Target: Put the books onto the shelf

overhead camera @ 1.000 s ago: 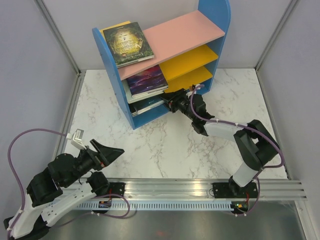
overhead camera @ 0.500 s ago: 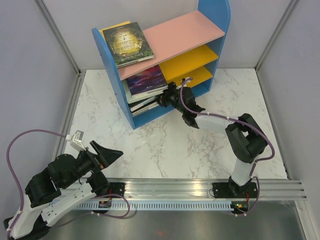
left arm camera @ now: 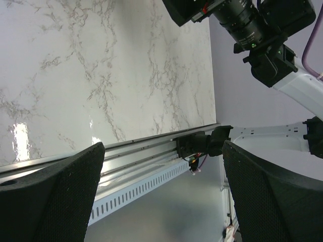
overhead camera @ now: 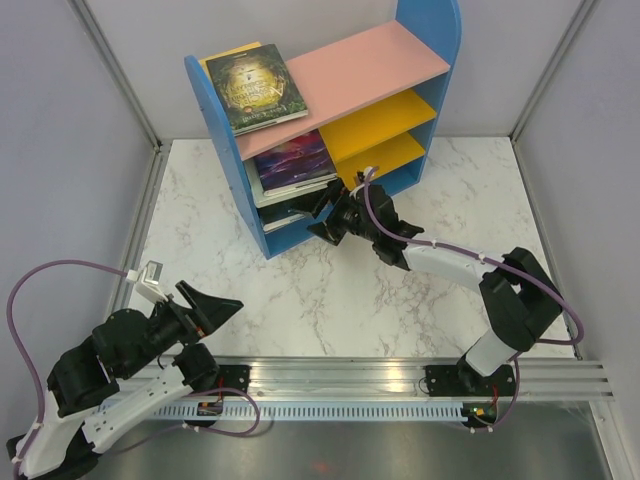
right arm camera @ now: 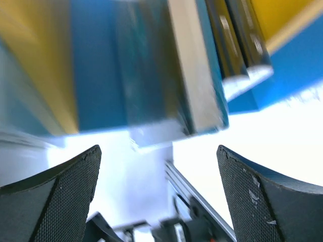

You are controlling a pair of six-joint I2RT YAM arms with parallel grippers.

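Black mesh-faced fingers are seen spread wide on the left gripper (overhead camera: pixel 218 306), with nothing between them. It is held well short of the shelf (overhead camera: pixel 372 62), off its near-left corner, above the marble table (overhead camera: pixel 330 300). Closer to the shelf, the right gripper (overhead camera: pixel 322 212) is held just at the open front, by the end with the nearer blue side panel. Its jaws are likewise released, and no book is clasped. Directly ahead of it, a flat stack of books (overhead camera: pixel 283 214) is lodged on the lowest yellow board, with edges jutting a little past the front toward the gripper. The right arm is plainly the nearer one, and any further push is judged to run inward, along the board's depth. One board up, the purple book (overhead camera: pixel 293 158) is laid flat. On the pink top, the dark green book (overhead camera: pixel 255 88) is laid over a yellow book (overhead camera: pixel 222 52). The low stack's covers and long axis are hidden by the boards above. The right wrist view is too blurred for titles or contact to be told.
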